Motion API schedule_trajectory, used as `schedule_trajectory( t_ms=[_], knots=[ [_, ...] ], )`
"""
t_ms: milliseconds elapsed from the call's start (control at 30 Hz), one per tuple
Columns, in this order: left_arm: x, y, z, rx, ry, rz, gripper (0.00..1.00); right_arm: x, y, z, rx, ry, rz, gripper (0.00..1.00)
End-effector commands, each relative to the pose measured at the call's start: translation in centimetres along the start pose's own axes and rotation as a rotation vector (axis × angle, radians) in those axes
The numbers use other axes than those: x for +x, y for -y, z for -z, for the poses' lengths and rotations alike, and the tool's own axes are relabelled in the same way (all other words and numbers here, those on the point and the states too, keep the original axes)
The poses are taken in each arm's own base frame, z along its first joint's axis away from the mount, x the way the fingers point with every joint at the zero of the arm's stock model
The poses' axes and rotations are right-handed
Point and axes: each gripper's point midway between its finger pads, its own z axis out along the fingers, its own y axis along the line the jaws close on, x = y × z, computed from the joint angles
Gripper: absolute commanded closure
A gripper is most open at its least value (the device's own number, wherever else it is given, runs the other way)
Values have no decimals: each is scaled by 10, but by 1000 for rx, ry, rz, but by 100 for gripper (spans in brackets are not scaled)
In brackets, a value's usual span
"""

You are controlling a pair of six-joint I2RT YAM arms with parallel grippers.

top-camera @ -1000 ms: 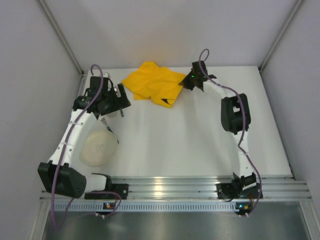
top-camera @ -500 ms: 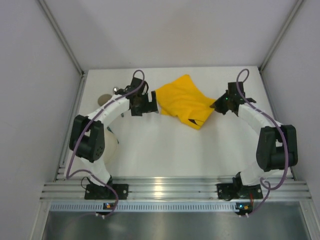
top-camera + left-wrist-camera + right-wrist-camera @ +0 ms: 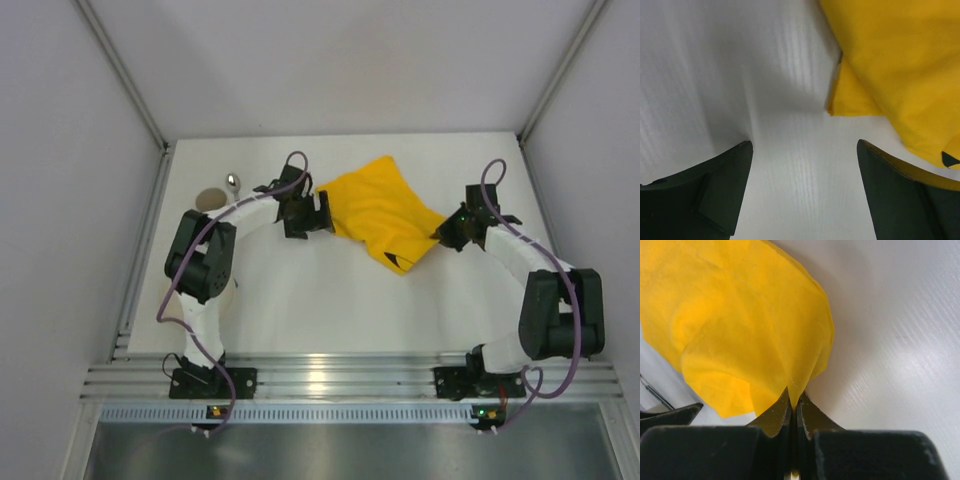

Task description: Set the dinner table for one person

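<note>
little is set yet: the dinner table (image 3: 330, 300) spreads beneath both arms, yellow cloth (image 3: 380, 205) rumpled near its far edge, right gripper (image 3: 793, 399) clamped on one corner, left gripper (image 3: 805, 150) gaping beside it

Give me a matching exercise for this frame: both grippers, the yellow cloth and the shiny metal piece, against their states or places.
Things:
1. left gripper
2. right gripper
3. yellow cloth
4. shiny metal utensil

States or places:
A. shut on the cloth's edge
B. far left part of the table
C. open, nothing between the jaws
D. rumpled, between both grippers

Pairs: 1-C, 2-A, 3-D, 4-B
</note>
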Motion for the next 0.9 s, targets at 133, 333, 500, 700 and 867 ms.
schedule_trajectory(
  t_ms=[133,333,500,700,867],
  knots=[
    [6,31,-38,143,-34,-15,16,7,16,1,24,-10,35,100],
    [22,33,-53,169,-81,-31,43,4,18,-1,47,-8,45,100],
    [26,37,-64,190,-106,-46,57,1,15,-5,53,-12,45,100],
    [27,36,-76,187,-126,-53,67,2,17,-8,62,-22,48,100],
    [24,38,-77,186,-127,-59,100,0,16,-7,63,-20,56,100]
  ],
)
